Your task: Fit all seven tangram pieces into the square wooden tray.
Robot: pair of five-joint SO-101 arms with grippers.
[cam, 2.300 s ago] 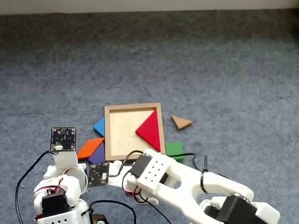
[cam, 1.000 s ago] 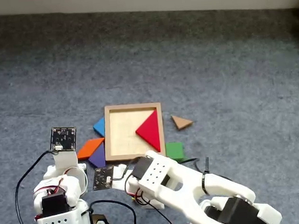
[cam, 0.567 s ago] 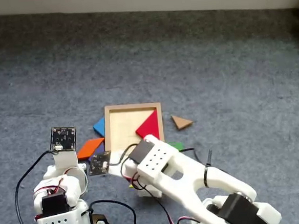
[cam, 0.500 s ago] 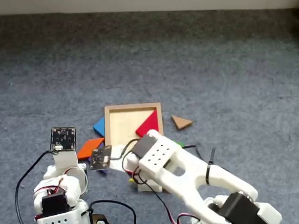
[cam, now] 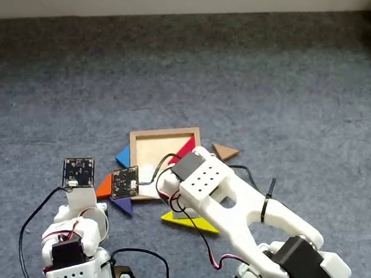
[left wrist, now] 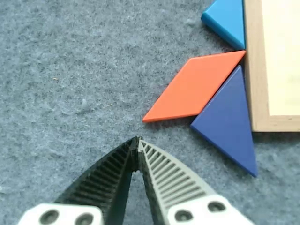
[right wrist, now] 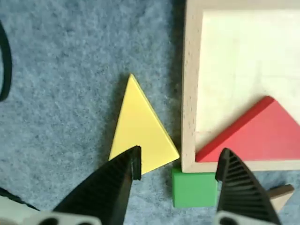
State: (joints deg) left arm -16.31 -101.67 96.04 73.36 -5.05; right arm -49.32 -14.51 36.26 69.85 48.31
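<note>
The square wooden tray [cam: 149, 143] lies on the grey carpet with a red triangle [cam: 185, 146] in its right part. In the right wrist view my right gripper [right wrist: 180, 161] is open above the tray's rim [right wrist: 190, 93], between the yellow triangle [right wrist: 140, 129] and the red triangle [right wrist: 248, 138], with a green square [right wrist: 193, 187] under it. My left gripper [left wrist: 137, 143] is shut and empty over bare carpet, a little short of the orange parallelogram [left wrist: 197, 85] and the dark blue triangle [left wrist: 228, 123]. A light blue piece [left wrist: 227, 21] lies by the tray's left rim [left wrist: 255, 70].
A brown triangle [cam: 224, 151] lies right of the tray. The yellow triangle [cam: 190, 221] lies in front of the tray, beside the right arm [cam: 204, 179], which reaches over the tray's near edge. The left arm [cam: 77, 229] stands at the lower left. Open carpet [cam: 180, 69] stretches behind the tray.
The right arm has swung forward and up over the tray's near edge, covering the green square in the high view and uncovering the yellow triangle. The left arm has kept still.
</note>
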